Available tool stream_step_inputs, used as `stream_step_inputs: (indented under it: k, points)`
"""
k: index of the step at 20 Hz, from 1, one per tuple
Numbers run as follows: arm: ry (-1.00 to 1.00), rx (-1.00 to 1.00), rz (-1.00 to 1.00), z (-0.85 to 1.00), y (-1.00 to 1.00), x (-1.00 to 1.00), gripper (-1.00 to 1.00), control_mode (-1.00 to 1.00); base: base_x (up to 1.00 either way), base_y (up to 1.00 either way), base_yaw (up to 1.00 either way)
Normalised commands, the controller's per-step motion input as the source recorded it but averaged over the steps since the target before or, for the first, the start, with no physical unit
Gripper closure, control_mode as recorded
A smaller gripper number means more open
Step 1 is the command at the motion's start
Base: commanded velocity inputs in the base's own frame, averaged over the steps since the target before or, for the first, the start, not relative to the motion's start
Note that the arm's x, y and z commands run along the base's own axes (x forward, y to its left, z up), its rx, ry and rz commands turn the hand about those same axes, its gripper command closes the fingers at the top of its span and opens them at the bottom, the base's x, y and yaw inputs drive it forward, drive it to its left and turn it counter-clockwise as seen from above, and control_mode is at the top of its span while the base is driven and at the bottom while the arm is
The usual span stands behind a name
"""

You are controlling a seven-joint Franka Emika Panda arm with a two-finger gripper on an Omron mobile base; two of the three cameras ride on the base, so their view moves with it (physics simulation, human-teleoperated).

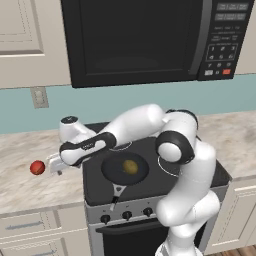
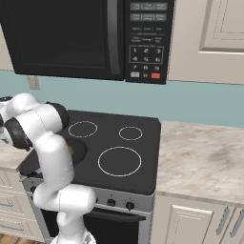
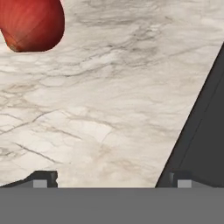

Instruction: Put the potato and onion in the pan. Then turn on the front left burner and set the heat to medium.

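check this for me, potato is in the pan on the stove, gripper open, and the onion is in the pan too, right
Not the onion: the left base view shows it on the counter left of the stove. The potato is in the pan, and the gripper is open.

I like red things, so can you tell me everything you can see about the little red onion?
The onion is a small, glossy red ball with lighter streaks on its skin. It sits by itself on the marbled counter, left of the stove. Nothing holds it: the open gripper hovers just beside it, not touching. In the hand view it shows at the top left corner, partly cut off.
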Motion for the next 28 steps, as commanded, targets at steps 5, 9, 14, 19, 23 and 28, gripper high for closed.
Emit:
stream_step_inputs:
  k: [5,9,14,19,23,28]
  points:
    - [0.00,0.01,0.01,0.00,0.88,0.28,-1.00,-1.00,0.00,0.00,0.00]
    - [0.02,0.00,0.00,0.00,0.61,0.33,-1.00,-1.00,0.00,0.00,0.00]
    - [0.00,0.00,-0.02,0.00,0.39,0.23,-1.00,-1.00,0.00,0.00,0.00]
    - [0.02,0.00,-0.05,0.01,0.24,0.09,-1.00,-1.00,0.00,0.00,0.00]
    - [0.06,0.01,-0.05,0.00,0.10,0.24,-1.00,-1.00,0.00,0.00,0.00]
    - [0.03,0.04,-0.07,-0.05,-0.04,0.38,-1.00,-1.00,0.00,0.00,0.00]
